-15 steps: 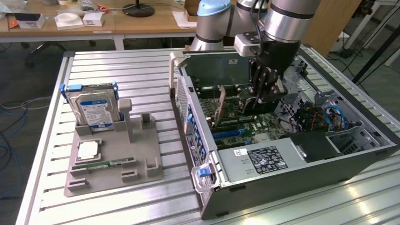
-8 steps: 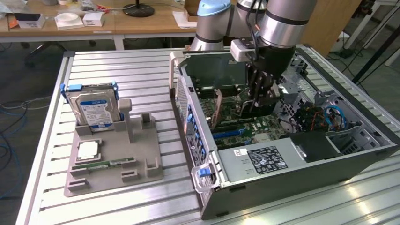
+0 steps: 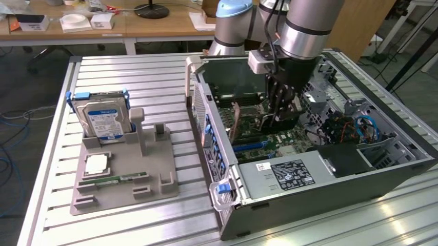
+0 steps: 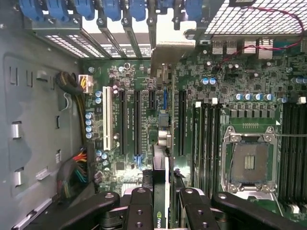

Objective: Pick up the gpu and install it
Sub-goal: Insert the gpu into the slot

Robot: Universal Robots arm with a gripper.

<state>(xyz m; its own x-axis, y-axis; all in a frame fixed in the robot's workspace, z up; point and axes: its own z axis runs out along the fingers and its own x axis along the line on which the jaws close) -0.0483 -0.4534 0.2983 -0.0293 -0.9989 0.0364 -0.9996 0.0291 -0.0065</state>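
One gpu [image 4: 162,158] is pinched edge-on in your gripper [image 4: 165,201], jaws clamping it upright so its bottom edge faces the motherboard [image 4: 144,120] slots at 12 o'clock.

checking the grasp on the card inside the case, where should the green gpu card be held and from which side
By its upper long edge, from above: the green gpu card with the silver end bracket stands on edge over the slots of the green motherboard, contacts down. The black pincer grips it there now.

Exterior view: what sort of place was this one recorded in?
Likely a robotics lab or workshop: an open computer case lies on a slatted metal table, a grey parts fixture holds a hard drive, and cluttered wooden desks stand behind.
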